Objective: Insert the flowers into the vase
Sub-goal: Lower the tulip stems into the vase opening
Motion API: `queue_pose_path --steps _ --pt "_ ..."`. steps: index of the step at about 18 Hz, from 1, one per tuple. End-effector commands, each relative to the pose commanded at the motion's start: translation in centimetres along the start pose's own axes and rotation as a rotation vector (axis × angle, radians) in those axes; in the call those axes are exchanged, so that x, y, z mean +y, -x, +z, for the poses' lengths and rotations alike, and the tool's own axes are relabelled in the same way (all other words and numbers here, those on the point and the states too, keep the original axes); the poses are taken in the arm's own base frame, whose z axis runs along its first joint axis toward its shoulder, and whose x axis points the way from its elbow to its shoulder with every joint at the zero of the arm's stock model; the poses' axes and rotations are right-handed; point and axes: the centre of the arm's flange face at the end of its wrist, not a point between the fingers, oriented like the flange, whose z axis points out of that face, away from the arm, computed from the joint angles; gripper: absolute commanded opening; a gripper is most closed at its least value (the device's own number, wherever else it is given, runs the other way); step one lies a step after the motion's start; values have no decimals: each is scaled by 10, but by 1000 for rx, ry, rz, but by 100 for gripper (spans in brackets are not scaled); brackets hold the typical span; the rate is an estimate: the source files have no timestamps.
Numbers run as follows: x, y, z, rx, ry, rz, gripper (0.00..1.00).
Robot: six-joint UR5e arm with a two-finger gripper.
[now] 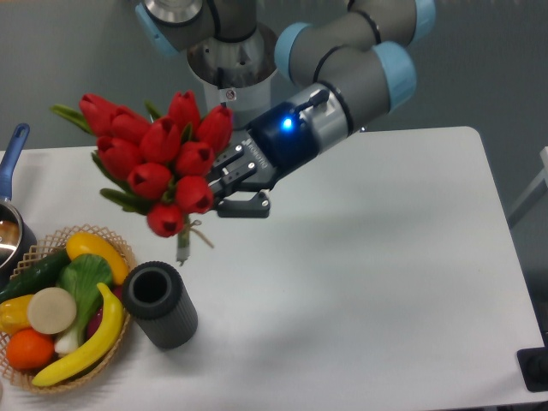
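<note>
at the far left a wicker basket [111, 248] with fruit and vegetables touches the vase [160, 305], which stands upright on the white table [385, 282]. above the vase, in the air, are the flowers [158, 163], stems pointing down. the gripper [224, 190] is clenched on the flowers.

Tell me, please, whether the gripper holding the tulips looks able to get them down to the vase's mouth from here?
Probably yes. The gripper holds the tulips above the vase, whose mouth is open; nothing lies between the stem ends and it. The basket stands beside.
</note>
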Motion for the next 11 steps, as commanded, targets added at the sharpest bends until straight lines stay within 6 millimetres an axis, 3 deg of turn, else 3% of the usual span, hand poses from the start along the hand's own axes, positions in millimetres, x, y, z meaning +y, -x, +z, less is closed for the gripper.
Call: queue_pose_path --steps 3,11 --pt "-4 6 19 33 2 -1 12" --pt "13 12 20 29 11 -32 13"
